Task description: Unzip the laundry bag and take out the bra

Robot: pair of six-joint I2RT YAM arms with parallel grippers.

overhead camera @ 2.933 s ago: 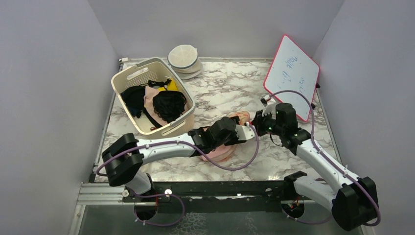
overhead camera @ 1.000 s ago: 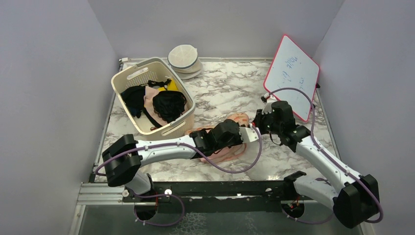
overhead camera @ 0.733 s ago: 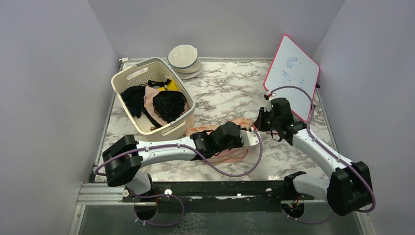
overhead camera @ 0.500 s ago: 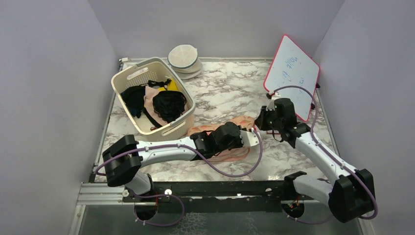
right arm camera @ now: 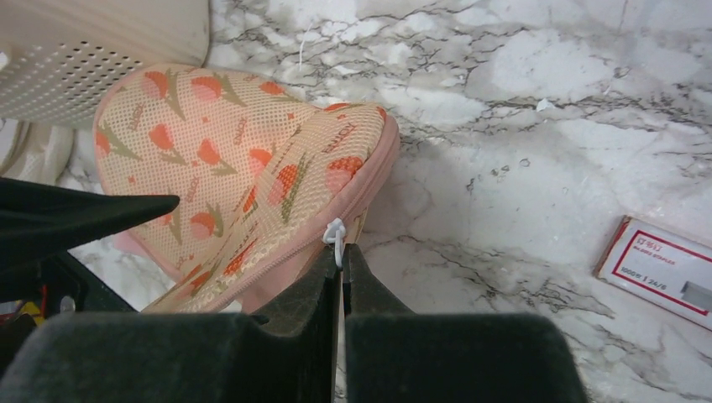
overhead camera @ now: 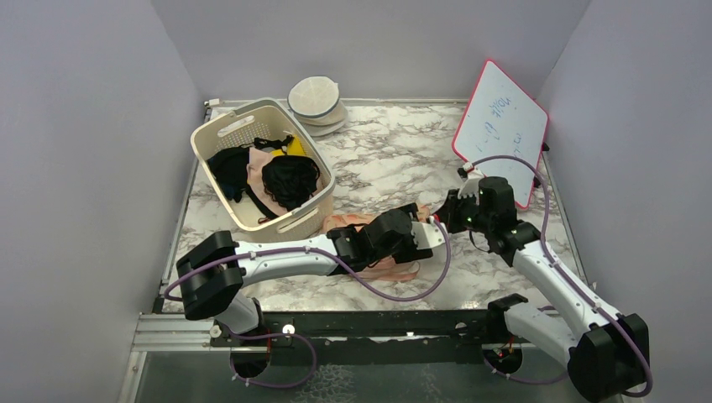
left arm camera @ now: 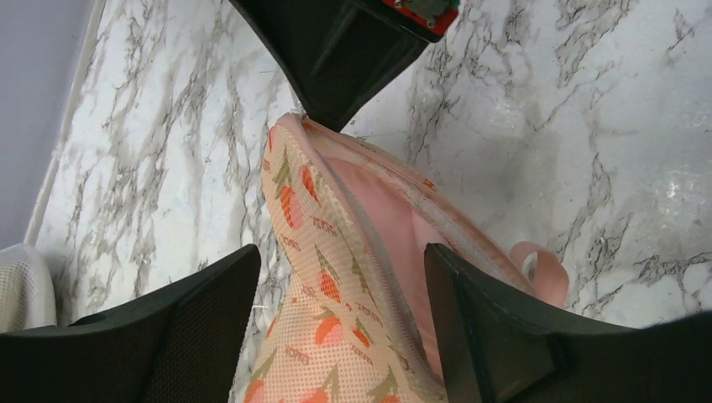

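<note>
One laundry bag [right arm camera: 193,143] lies on worktop [overhead camera: 378,159]; long axis runs from basket [overhead camera: 220,126] toward right arm. Seam partly open, pink lining showing. Zip pull [right arm camera: 335,232] at bag's right end, pinched between right fingers [right arm camera: 315,290]. Left fingers [left arm camera: 210,294] spread wide astride open edge, gripping nothing. Right arm nearer pull. Bra not clearly visible.

A white table top [overhead camera: 395,151] with grey marble veins stands between plain pale lilac-grey walls [overhead camera: 84,126]. The light is soft and even.
</note>
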